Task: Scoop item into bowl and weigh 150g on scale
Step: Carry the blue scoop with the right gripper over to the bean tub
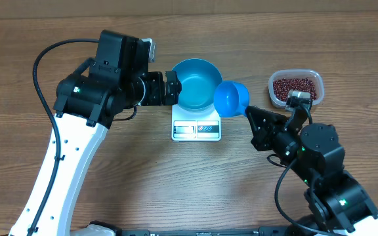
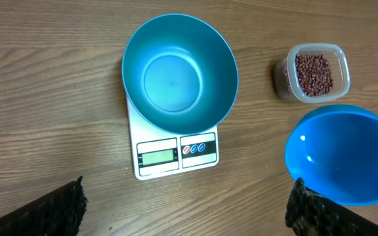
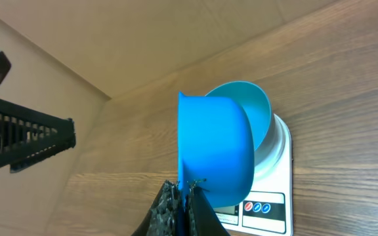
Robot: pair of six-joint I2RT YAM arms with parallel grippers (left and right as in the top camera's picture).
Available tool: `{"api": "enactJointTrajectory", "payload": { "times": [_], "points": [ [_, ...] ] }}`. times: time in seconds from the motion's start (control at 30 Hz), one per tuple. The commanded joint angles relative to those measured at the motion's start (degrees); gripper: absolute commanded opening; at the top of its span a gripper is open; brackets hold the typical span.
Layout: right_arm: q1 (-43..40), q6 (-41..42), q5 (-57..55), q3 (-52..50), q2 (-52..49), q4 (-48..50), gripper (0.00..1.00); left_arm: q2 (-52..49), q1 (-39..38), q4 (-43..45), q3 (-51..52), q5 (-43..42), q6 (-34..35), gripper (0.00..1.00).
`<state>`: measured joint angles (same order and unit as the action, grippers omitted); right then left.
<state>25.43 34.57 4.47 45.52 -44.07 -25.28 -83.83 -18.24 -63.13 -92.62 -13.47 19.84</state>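
beans [image 1: 295,86]: heaped in the clear tub [image 1: 272,84], none in the bowl [image 1: 195,82], empty on the scale [image 1: 196,129]. right gripper [image 3: 186,196]: pinching the handle of the empty scoop [image 1: 231,98] beside the bowl rim. left gripper [image 1: 173,88]: spread wide, holding nothing. scooping and weighing seemingly all to do.

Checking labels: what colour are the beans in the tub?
The beans are dark red-brown; clearest in left wrist view.

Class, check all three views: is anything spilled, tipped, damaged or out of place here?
Nothing stands out. The bowl sits upright and empty on the scale, the beans are inside their tub with none spilled in view, and the scoop held by the right gripper looks empty.
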Motion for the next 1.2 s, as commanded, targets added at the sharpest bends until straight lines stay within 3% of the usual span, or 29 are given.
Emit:
{"api": "enactJointTrajectory", "payload": {
  "times": [0.0, 0.47, 0.73, 0.97, 1.17],
  "points": [
    [-0.9, -2.1, -1.33, 3.85, 0.55, -2.93, 0.04, 1.07, 0.26, -0.35, -1.07, -0.07, -2.1, 1.0],
    [-9.68, -5.86, -5.53, 15.89, -5.84, -22.51, 0.04, 1.07, 0.24, -1.01, -1.07, -0.07, -2.05, 0.99],
    [-17.46, -17.49, -7.78, 29.9, -17.94, -33.14, 0.04, 1.07, 0.24, -1.01, -1.07, -0.07, -2.05, 1.0],
    [-20.41, -24.76, -18.08, 42.99, -31.36, -41.44, 0.04, 1.07, 0.24, -1.01, -1.07, -0.07, -2.05, 0.99],
    [-20.41, -27.56, -27.67, 46.86, -39.34, -42.12, 0.04, 1.07, 0.24, -1.01, -1.07, -0.07, -2.05, 0.99]
  ]
}}
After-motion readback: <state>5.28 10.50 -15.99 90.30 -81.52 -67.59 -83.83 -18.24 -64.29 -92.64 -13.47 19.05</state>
